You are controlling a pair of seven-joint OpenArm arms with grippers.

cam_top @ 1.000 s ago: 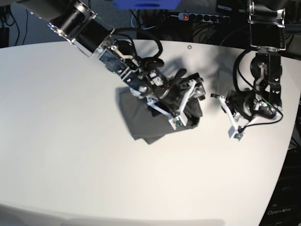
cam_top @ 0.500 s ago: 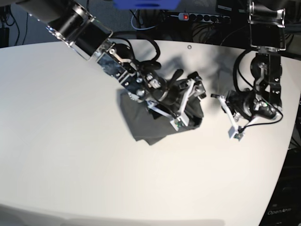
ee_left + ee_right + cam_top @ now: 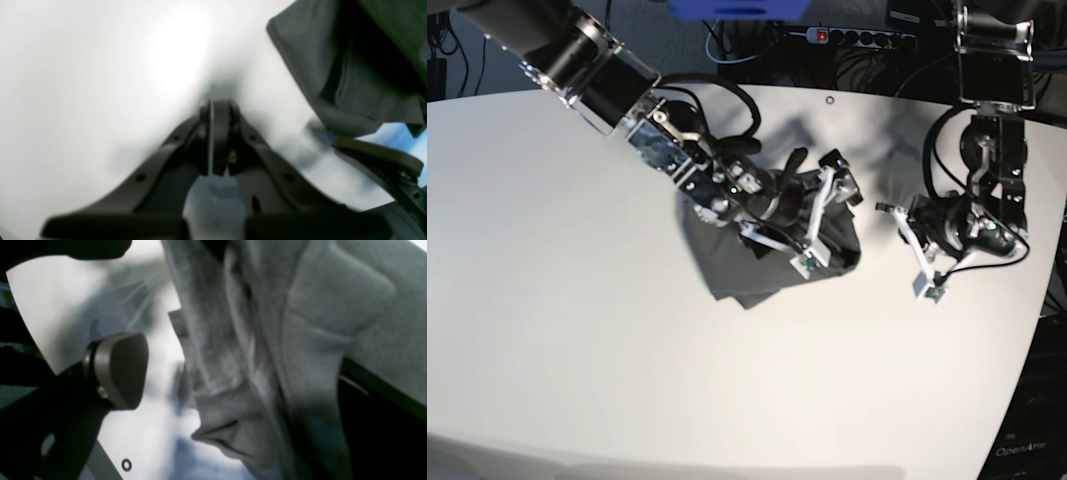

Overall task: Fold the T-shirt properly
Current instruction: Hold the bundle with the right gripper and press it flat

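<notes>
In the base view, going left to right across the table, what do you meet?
Bare table → T-shirt with the open right gripper over its right part → shut left gripper → table's right edge.

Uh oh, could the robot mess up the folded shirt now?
Maybe, in two ways.

1. The right gripper is wide open right over the T-shirt, and the wrist view shows cloth bunched between its fingers. Lifting away could snag a layer and undo the fold.

2. The left gripper is shut and hovers above the table beside the shirt, not holding it down, so the bundle might slide.
</notes>
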